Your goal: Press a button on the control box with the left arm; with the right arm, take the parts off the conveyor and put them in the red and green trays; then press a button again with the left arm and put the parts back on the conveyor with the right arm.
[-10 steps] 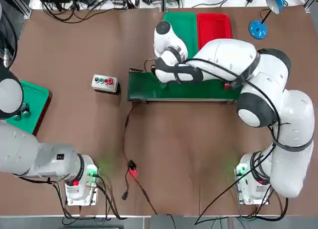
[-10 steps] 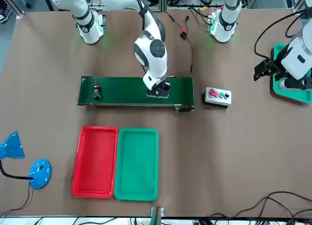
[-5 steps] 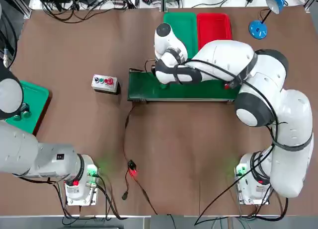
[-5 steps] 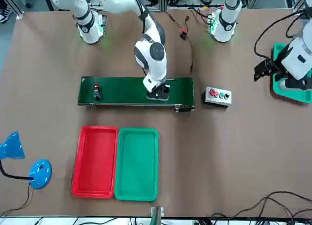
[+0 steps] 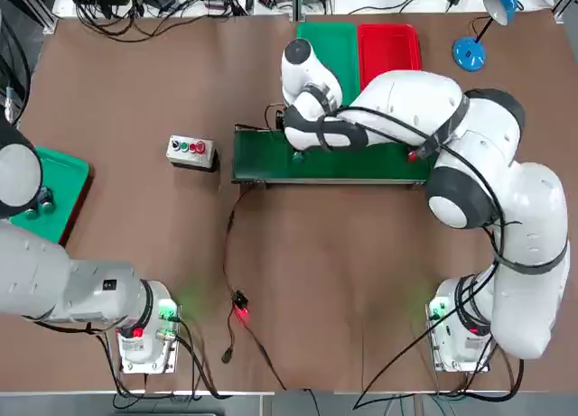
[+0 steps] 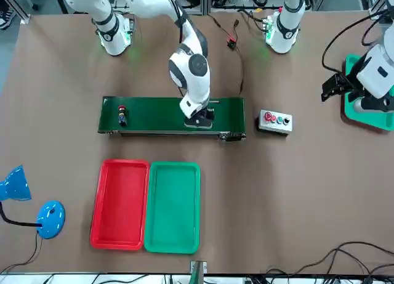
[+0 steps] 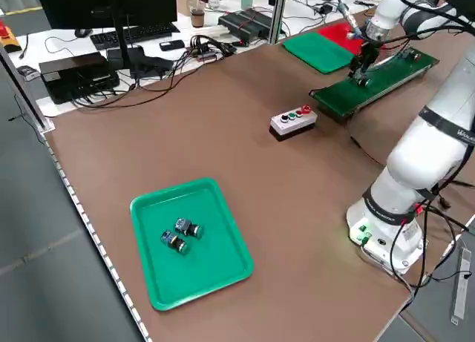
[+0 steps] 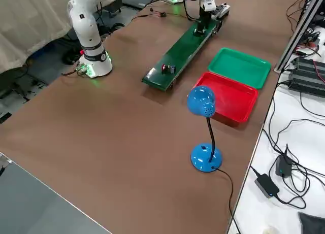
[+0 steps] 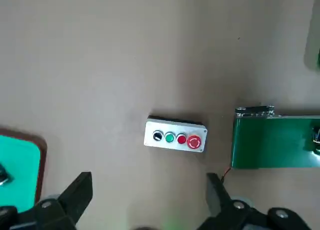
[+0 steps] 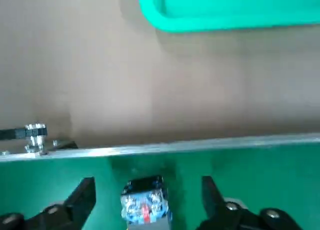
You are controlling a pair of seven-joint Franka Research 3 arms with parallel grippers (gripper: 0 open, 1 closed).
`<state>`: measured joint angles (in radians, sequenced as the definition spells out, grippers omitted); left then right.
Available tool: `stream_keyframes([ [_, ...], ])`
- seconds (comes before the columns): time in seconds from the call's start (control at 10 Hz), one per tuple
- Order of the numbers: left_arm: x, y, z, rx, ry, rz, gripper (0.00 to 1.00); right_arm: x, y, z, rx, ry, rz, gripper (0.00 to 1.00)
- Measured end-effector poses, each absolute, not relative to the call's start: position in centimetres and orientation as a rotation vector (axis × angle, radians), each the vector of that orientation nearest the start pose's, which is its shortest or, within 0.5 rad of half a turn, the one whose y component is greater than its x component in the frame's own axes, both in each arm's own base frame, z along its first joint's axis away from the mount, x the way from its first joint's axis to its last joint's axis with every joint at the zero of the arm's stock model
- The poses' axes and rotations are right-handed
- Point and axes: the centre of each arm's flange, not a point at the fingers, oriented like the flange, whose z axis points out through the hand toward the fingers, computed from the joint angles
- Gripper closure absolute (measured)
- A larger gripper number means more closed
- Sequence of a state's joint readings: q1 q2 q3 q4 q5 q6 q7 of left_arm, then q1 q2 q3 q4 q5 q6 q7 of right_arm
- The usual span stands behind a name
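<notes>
Left claw (image 9: 147,182): wide, holding nothing, parked high near bench's left edge, facing control box (image 9: 175,136), handy for a button press. Below it, side tray (image 7: 208,268) with two small parts. Mid-bench, conveyor (image 5: 262,159). Right claw (image 10: 147,184): low over belt's left end, spread wide, straddling part (image 10: 145,207) resting on belt, not gripped. Probably the put-back step. Second part (image 6: 122,116) at belt's right end. Red tray (image 6: 120,204) and green tray (image 6: 173,207) by far edge, nothing showing inside.

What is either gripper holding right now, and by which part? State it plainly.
Nothing is held. The right gripper stands open over the conveyor, a small part lying free between its fingers. The left gripper is open too, parked off to the side.
</notes>
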<state>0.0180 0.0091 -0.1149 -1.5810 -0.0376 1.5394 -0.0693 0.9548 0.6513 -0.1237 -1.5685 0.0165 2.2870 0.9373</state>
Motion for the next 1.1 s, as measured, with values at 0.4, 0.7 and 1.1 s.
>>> stream_keyframes([
  [0.4,54.1,-6.4,62.9,-3.174,0.063,0.036,0.00,55.5,46.2,37.5,-3.011,0.302,-0.353,0.00],
  [0.7,54.2,-6.8,63.1,-3.175,0.075,0.011,0.00,60.2,34.3,48.0,-3.088,0.292,-0.430,0.00],
  [1.1,54.4,-5.7,63.0,-3.175,0.050,0.010,0.00,62.2,15.8,57.3,-3.136,0.245,-0.320,0.00],
])
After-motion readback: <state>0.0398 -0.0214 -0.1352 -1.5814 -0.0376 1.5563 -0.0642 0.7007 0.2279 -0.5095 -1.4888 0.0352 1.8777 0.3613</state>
